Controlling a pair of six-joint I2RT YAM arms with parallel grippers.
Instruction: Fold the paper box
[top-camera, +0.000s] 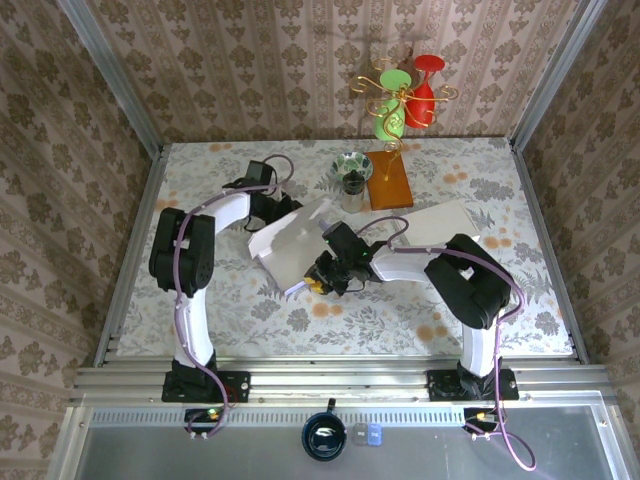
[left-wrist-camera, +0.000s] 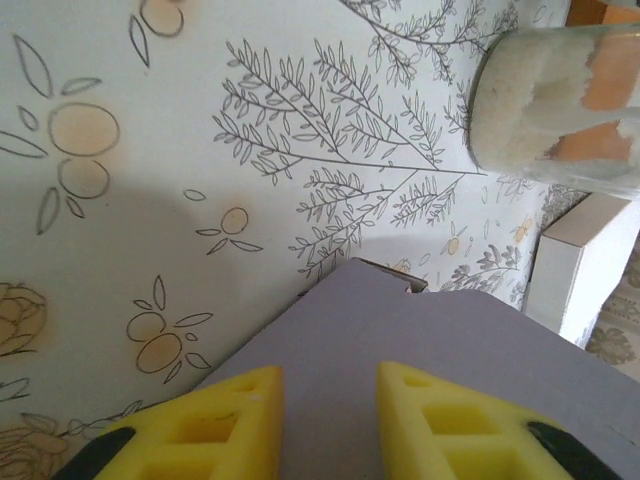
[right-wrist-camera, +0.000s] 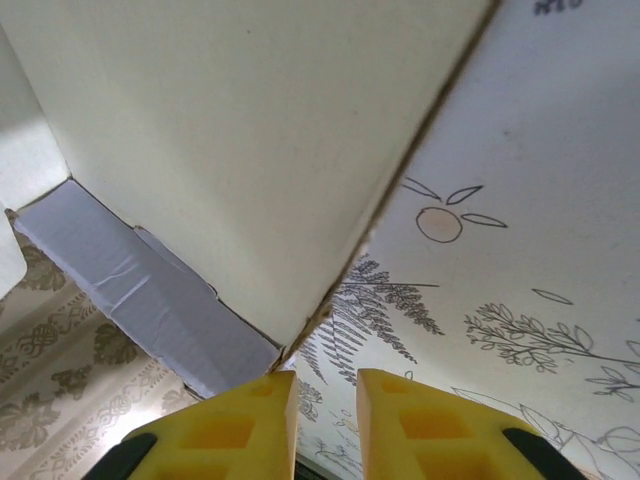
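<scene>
One floral worktop (top-camera: 250, 315) carries one part-folded white paper box (top-camera: 292, 245) at its centre, between two arms (top-camera: 185, 250) — likely so each can work one side. One closed white box (top-camera: 445, 220) lies just to the part-folded box's right. Behind stand one wooden board (top-camera: 390, 182), two goblets (top-camera: 425, 95) and one glass (top-camera: 352, 172), seemingly kept out of the way. The left fingers (left-wrist-camera: 220, 425) are parted over a grey flap (left-wrist-camera: 430, 340); the right fingers (right-wrist-camera: 240, 420) are slightly parted at the box's edge — neither pair visibly grips.
</scene>
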